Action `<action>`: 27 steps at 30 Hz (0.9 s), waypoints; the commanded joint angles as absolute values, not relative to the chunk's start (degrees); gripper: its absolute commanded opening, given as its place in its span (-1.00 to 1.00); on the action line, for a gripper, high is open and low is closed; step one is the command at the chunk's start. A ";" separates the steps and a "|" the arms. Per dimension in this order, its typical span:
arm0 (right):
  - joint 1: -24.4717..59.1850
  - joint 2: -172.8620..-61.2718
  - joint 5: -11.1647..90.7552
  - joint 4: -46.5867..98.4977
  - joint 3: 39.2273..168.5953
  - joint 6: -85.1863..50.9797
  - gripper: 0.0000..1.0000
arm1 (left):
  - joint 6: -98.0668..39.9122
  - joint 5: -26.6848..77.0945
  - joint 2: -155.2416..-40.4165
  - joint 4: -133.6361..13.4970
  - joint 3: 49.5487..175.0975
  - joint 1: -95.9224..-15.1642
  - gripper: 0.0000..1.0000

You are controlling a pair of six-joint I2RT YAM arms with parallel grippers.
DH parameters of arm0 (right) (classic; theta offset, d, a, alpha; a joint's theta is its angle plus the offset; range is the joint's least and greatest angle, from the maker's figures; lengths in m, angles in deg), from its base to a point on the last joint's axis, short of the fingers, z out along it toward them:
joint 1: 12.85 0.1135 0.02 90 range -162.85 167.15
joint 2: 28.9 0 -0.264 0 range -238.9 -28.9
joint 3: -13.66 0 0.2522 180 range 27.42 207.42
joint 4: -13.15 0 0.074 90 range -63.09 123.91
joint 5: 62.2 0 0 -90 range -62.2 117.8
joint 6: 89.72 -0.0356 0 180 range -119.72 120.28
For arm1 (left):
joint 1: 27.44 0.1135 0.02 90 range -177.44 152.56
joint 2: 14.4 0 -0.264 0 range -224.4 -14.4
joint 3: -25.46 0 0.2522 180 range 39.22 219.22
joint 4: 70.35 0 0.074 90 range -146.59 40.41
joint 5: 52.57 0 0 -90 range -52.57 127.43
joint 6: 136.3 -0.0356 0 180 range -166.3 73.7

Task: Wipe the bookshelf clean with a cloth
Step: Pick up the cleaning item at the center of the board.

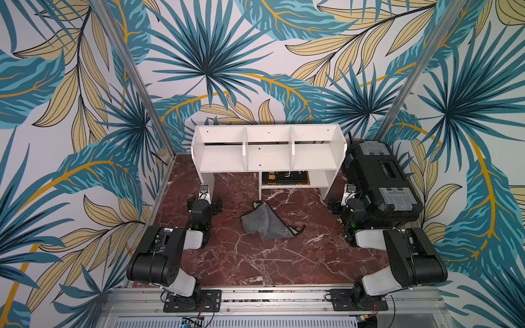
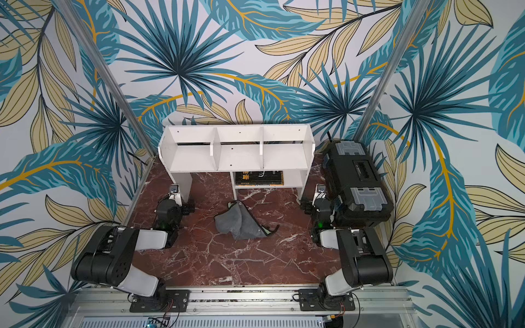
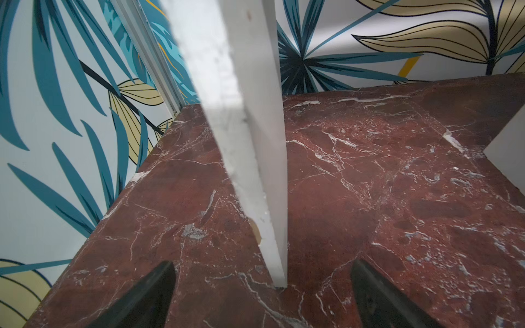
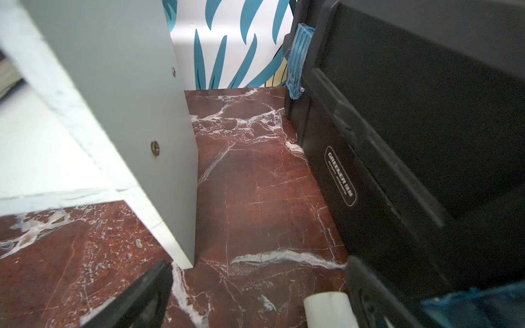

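Red marble tabletop [image 1: 255, 264] carried the white bookshelf [image 1: 268, 147], the crumpled cloth [image 1: 262, 223] lying free just in front of it, as left gripper [image 3: 261, 265] and right gripper [image 4: 260, 264] sat spread wide by its outer legs, where a hasty swing toward the cloth might clip them.

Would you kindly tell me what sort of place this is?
Likely a staged robot test cell, not a home: left arm and right arm bolted to an aluminium rail, leaf-print wall panels, a marble-look tabletop.
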State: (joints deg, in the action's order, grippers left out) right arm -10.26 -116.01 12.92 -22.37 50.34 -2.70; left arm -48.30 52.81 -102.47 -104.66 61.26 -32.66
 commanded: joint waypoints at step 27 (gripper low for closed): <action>-12.00 -84.36 -4.44 49.43 68.96 -35.67 0.98 | -31.79 66.89 -78.71 -49.04 79.42 -40.69 1.00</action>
